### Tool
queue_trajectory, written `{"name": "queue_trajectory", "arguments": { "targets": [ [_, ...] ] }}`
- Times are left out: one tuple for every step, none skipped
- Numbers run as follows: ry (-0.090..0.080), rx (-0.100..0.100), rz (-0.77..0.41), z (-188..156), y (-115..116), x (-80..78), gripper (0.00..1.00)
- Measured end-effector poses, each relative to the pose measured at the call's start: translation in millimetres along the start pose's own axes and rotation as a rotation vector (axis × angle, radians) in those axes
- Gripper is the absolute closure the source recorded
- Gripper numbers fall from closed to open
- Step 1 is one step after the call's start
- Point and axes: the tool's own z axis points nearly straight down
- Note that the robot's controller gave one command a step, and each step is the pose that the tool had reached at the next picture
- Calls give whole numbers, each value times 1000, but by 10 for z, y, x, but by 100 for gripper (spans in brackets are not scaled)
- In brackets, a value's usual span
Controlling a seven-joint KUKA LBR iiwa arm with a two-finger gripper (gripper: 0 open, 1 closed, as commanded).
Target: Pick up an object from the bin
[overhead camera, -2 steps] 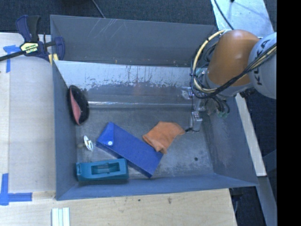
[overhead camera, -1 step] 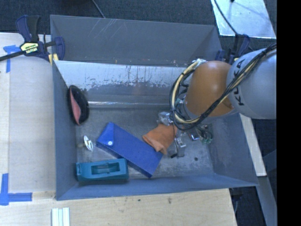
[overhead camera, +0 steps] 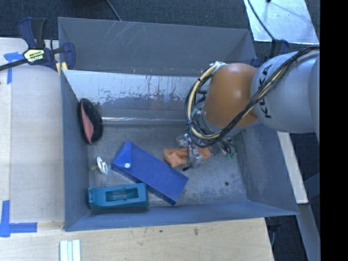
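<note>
Lying flat against the near wall of the bin (overhead camera: pixel 163 213), a teal block (overhead camera: pixel 118 196) rests with one end overlapping the near edge of a long blue box (overhead camera: pixel 149 172). That box slants across the floor, so both would be awkward to lift cleanly. A small silver piece (overhead camera: pixel 101 165) sits just left of the box. Further in, the hand (overhead camera: pixel 190 155) is low on a crumpled orange thing (overhead camera: pixel 174 156) near mid-floor. This looks like the likely pick, since it lies free of its neighbours. Whether the hand is wide, narrow or holding cannot be told, because the wrist's brown cover (overhead camera: pixel 231 97) and cables crowd it. A pink-and-black brush-like item (overhead camera: pixel 90 121) leans on the left wall.
</note>
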Motion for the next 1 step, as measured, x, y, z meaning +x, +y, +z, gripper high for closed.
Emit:
{"name": "queue_trajectory", "arguments": {
  "targets": [
    [0,0,0,2,-1,2,100]
  ]
}}
